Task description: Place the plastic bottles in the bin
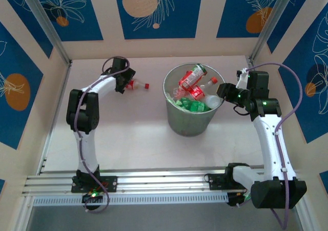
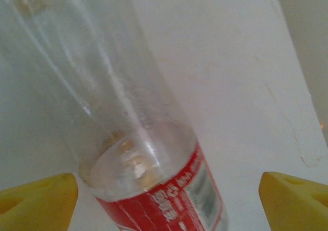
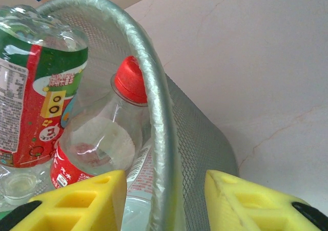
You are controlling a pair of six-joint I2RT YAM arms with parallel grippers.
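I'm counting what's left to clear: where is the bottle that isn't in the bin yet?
In the top view, on the left side, the red-labelled bottle lies on the table, left of the bin, inside the open left gripper.

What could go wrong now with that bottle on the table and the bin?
1. The left gripper is open on either side of the round clear bottle lying on the table; it might roll or squirt away as the fingers close.
2. The right gripper straddles the bin at its rim, so a sideways move could tip or drag it.
3. The bottles in the bin are piled near the rim, so another might bounce out.
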